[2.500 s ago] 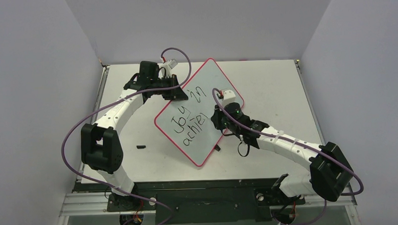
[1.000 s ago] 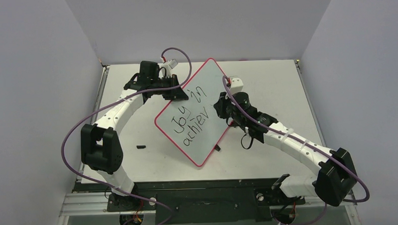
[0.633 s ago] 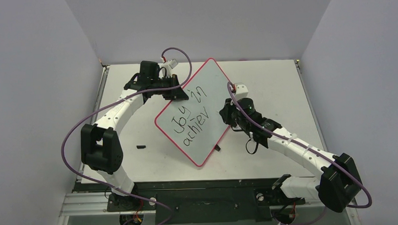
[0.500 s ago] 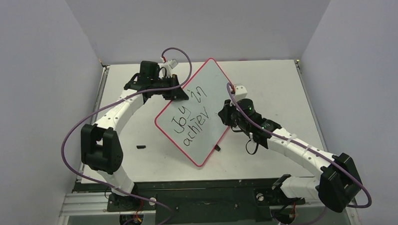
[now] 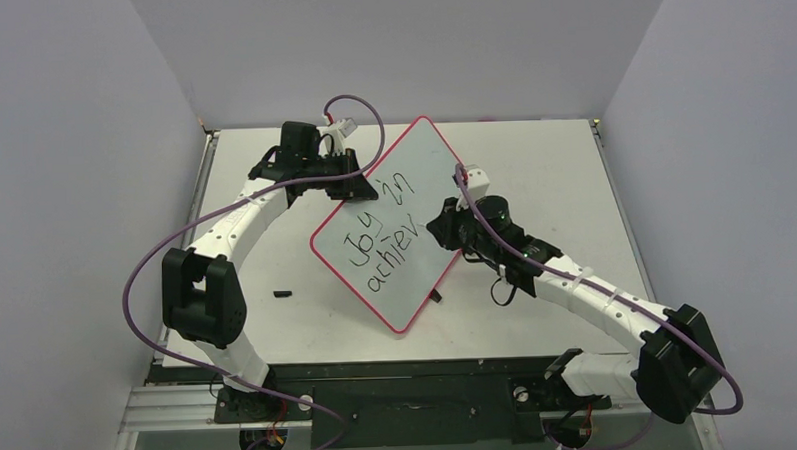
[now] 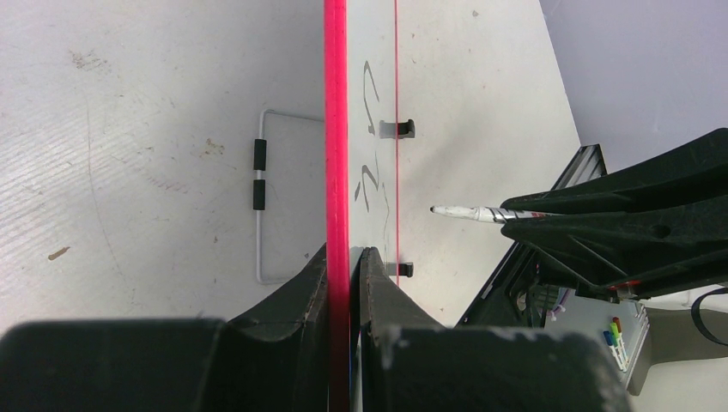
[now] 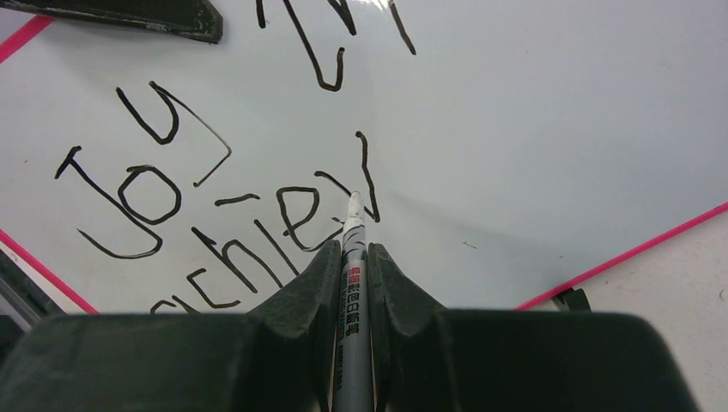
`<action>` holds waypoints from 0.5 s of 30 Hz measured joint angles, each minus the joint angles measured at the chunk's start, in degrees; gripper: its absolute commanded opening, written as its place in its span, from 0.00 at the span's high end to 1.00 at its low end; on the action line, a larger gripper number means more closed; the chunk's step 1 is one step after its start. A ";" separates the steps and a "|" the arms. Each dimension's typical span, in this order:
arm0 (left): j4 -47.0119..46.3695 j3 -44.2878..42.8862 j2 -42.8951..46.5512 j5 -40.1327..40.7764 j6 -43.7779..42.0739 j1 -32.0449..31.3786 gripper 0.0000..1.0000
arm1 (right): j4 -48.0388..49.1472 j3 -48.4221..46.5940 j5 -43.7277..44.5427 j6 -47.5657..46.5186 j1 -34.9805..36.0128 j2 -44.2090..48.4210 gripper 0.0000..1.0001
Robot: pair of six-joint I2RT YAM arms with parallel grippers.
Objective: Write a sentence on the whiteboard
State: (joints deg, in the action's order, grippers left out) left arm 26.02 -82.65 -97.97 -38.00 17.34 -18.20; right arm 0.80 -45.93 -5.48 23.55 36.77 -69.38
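While the left gripper (image 6: 343, 256) clamps the one whiteboard (image 5: 415, 172), the right gripper (image 7: 352, 251) pinches one marker (image 7: 353, 292).

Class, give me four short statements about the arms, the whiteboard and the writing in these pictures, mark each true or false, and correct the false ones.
1. The left gripper clamps the red rim of the whiteboard. True.
2. The right gripper is empty. False: it is shut on a marker.
3. The sentence is written in black. True.
4. The word "achievement" is finished. False: only "achiev" stands there.
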 measured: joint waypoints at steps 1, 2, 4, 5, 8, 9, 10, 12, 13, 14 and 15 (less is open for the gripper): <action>0.00 0.00 0.00 0.02 0.00 -0.02 1.00 | 0.24 0.00 -0.26 0.09 0.00 -0.20 1.00; 0.00 0.00 0.00 0.02 0.00 -0.02 1.00 | 0.46 0.00 -0.55 0.11 0.00 -0.50 1.00; 0.00 0.00 0.00 0.02 0.00 -0.04 1.00 | 0.66 0.00 -0.92 0.17 0.00 -1.16 1.00; 0.00 0.00 0.00 0.04 0.00 -0.04 1.00 | 0.72 0.00 -1.03 0.26 0.00 -1.44 1.00; 0.00 0.00 0.00 0.07 0.00 -0.07 1.00 | 0.85 0.00 -0.98 0.48 0.00 -2.19 1.00; 0.00 0.00 0.00 0.07 0.00 -0.07 1.00 | 0.85 0.00 -0.96 0.59 0.00 -2.36 1.00; 0.00 0.00 0.00 0.07 0.00 -0.09 1.00 | 0.87 0.00 -0.87 0.76 0.00 -2.54 1.00; 0.00 0.00 0.00 0.09 0.00 -0.09 1.00 | 0.90 -0.02 -0.57 1.01 0.00 -2.97 1.00; 0.00 -0.02 0.00 0.09 0.00 -0.09 1.00 | 0.94 -0.02 -0.39 1.11 0.00 -3.32 1.00; 0.00 -0.02 0.00 0.09 0.00 -0.09 1.00 | 1.07 -0.02 -0.15 1.20 0.00 -3.72 1.00; 0.00 -0.02 0.00 0.11 0.00 -0.11 1.00 | 1.18 -0.07 0.11 1.27 0.00 -4.26 1.00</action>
State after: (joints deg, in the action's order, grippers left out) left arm 26.02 -82.67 -97.97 -37.89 17.34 -18.31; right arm 1.98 -46.00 -5.37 24.82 36.77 -73.65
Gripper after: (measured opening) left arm 0.065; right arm 0.097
